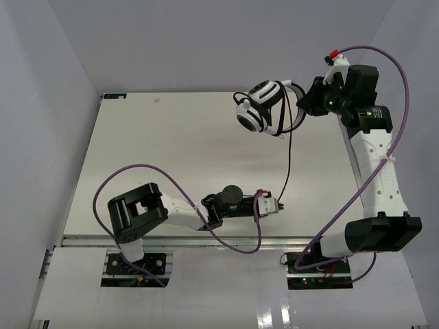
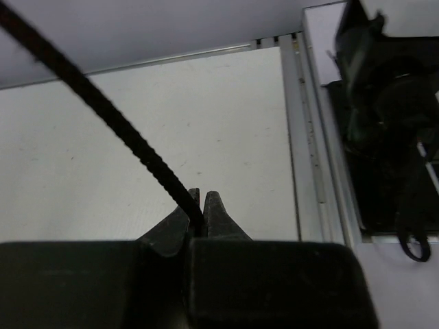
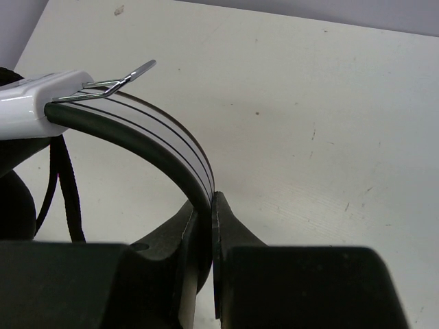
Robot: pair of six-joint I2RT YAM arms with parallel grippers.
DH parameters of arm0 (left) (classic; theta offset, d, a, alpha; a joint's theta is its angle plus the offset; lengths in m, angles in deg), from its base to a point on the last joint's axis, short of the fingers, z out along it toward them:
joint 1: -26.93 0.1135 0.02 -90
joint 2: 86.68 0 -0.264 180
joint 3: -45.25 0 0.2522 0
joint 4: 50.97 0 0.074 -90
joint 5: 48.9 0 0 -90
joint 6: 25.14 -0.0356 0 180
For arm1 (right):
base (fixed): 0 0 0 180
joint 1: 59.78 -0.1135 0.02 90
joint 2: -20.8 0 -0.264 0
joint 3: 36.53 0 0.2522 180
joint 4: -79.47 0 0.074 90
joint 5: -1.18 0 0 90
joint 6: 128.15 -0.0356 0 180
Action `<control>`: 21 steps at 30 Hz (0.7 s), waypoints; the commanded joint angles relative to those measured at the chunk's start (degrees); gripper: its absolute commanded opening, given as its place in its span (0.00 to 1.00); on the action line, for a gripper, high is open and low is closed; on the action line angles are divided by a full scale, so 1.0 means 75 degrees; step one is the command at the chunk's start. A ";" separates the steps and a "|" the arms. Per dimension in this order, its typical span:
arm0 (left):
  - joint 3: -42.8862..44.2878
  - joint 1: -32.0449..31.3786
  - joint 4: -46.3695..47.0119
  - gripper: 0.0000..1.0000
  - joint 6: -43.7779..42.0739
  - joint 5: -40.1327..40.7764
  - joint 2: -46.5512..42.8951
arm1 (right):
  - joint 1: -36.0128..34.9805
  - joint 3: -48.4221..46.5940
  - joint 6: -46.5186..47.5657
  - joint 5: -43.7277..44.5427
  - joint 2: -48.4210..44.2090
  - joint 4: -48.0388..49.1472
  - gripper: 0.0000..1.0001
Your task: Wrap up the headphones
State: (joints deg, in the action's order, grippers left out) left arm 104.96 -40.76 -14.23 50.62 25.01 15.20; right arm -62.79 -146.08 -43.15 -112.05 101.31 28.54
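Headphones (image 1: 259,106): white cups (image 1: 251,118); right pincer (image 3: 204,205) clamped on striped headband (image 3: 161,140), left pincer (image 2: 199,205) pinching black cord (image 2: 103,110).

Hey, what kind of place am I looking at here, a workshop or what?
Most likely a robotics lab test cell: a white table boxed in by plain white walls, with left arm and right arm bolted at its near edge, trailing purple cables, holding headphones and their cord.
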 commanded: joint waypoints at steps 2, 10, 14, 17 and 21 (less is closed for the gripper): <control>-0.0603 -0.0255 -0.0678 0.00 -0.0742 0.0034 -0.0893 | 0.0035 -0.0164 -0.0114 0.0046 -0.0091 0.0480 0.08; -0.1369 0.0723 -0.0727 0.00 -0.0809 -0.0110 -0.1208 | 0.0272 -0.0371 0.0533 -0.1385 -0.0269 0.0164 0.08; -0.1285 0.1478 -0.0675 0.00 -0.0592 -0.0501 -0.1075 | 0.0307 -0.0325 0.0995 -0.2506 -0.0483 -0.0015 0.08; -0.1088 0.1958 -0.0765 0.00 -0.0459 -0.0806 -0.0956 | 0.0300 -0.0240 0.1626 -0.3492 -0.0610 -0.0444 0.08; -0.0620 0.2288 -0.1424 0.00 -0.0536 -0.1308 -0.0744 | 0.0186 0.0010 0.2753 -0.4309 -0.0787 -0.1116 0.08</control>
State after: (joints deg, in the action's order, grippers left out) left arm 96.33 -25.34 -20.99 46.50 21.21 9.05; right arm -60.54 -146.08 -30.38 -131.61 99.41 23.68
